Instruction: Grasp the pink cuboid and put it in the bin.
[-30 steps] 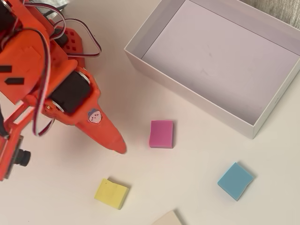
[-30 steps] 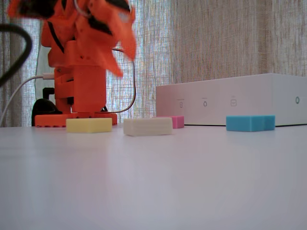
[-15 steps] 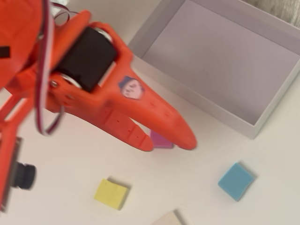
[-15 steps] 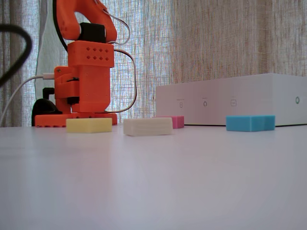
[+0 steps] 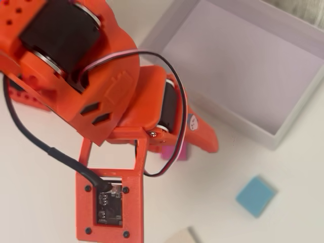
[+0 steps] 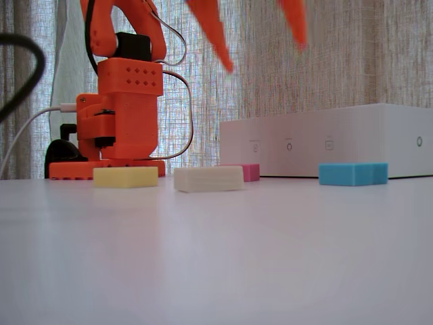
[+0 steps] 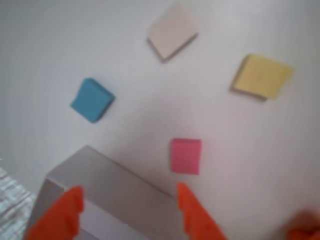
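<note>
The pink cuboid (image 7: 185, 156) lies flat on the white table, close to the bin's outer wall. In the overhead view only its edge (image 5: 176, 153) shows, under the orange arm. It also shows in the fixed view (image 6: 250, 172), in front of the bin. The bin (image 5: 243, 66) is a large, shallow white box and is empty. My gripper (image 7: 129, 187) is open and empty, high above the table (image 6: 266, 57). In the wrist view its fingertips span the bin's corner (image 7: 105, 172), and the pink cuboid lies just past the right fingertip (image 7: 182, 192).
A blue block (image 7: 91, 99), a cream block (image 7: 171, 31) and a yellow block (image 7: 262, 76) lie apart on the table beyond the pink one. The arm's orange base (image 6: 122, 122) stands at the back left in the fixed view, with cables beside it.
</note>
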Controlling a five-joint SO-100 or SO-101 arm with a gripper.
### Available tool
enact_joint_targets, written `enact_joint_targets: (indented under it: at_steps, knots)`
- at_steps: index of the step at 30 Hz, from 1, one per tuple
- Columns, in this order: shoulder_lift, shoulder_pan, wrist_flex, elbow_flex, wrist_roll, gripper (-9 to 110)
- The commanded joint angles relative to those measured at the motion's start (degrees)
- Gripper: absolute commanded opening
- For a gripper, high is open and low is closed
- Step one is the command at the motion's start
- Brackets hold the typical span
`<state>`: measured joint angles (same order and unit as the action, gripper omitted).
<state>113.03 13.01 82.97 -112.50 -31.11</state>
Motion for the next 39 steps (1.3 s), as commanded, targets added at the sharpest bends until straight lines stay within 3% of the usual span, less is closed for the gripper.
enact_joint_targets:
  at_steps: [1,21,39]
  knots:
    - [3.25,0.88,-0.79,-2.72,-0.7,24]
    - [2.2,-2.11,-14.06,-21.27,-2.55,29]
    - [-5.98,1.41,-21.97,-23.2,-2.02,28]
